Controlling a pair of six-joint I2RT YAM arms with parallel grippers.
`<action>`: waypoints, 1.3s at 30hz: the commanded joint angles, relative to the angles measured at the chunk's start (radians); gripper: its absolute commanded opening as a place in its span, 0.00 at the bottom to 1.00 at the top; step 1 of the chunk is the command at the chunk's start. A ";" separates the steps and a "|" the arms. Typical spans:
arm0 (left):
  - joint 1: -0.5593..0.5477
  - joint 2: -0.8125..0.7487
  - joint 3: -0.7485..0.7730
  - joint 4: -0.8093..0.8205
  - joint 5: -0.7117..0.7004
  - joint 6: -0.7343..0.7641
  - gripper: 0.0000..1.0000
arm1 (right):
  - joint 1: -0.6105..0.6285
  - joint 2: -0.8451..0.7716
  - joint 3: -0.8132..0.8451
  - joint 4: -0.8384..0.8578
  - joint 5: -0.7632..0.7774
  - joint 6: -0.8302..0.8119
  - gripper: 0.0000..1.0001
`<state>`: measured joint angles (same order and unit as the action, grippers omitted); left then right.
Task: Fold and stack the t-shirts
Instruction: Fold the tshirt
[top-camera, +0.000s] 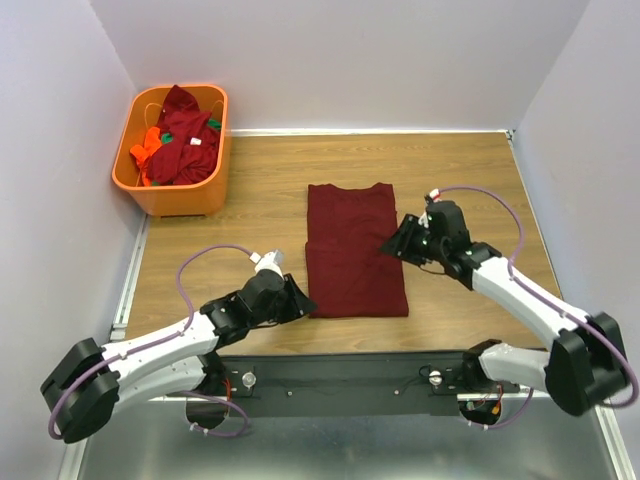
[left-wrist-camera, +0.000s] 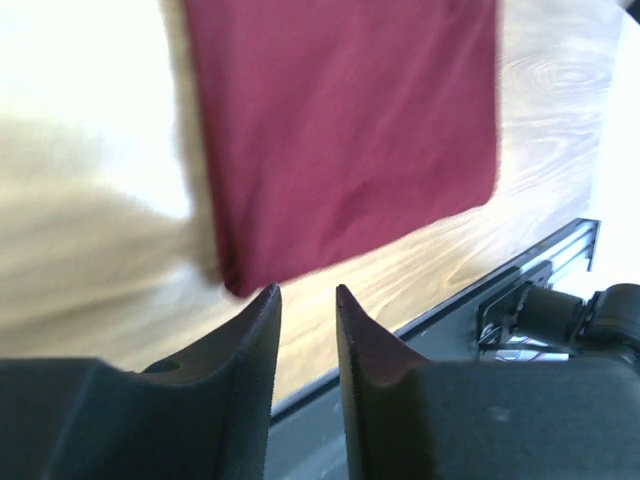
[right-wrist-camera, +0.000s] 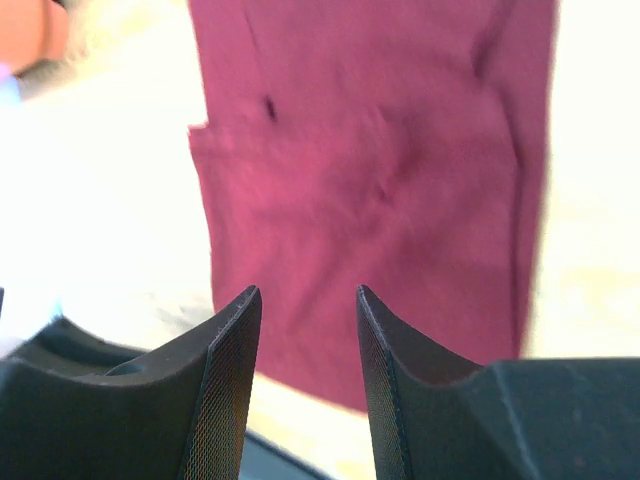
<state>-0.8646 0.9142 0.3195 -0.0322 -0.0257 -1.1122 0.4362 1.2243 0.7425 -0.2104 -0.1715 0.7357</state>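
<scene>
Left hand (top-camera: 304, 300) and right hand (top-camera: 389, 243), slightly parted, seemingly empty, flank the folded t-shirt (top-camera: 350, 255); orange basket (top-camera: 178, 198) well apart.

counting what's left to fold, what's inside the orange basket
The basket holds a heap of maroon shirts, with orange cloth and green bits. The top ones cover whatever lies beneath.

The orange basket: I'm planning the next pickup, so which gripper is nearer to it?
Left. The left gripper sits by the maroon shirt's near left corner, on the basket's side. The right gripper sits at the shirt's right edge, with the whole shirt between it and the basket.
</scene>
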 joint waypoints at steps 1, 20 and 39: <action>-0.043 -0.034 0.006 -0.164 -0.111 -0.126 0.39 | -0.005 -0.097 -0.100 -0.176 0.004 0.044 0.50; -0.094 -0.012 -0.036 -0.020 -0.097 -0.103 0.45 | -0.007 -0.371 -0.417 -0.253 -0.025 0.179 0.50; -0.094 0.084 -0.085 0.103 -0.132 -0.118 0.54 | -0.007 -0.457 -0.488 -0.264 0.089 0.283 0.49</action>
<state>-0.9516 0.9768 0.2520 0.0219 -0.1127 -1.2209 0.4362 0.7723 0.2749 -0.4576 -0.1417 0.9939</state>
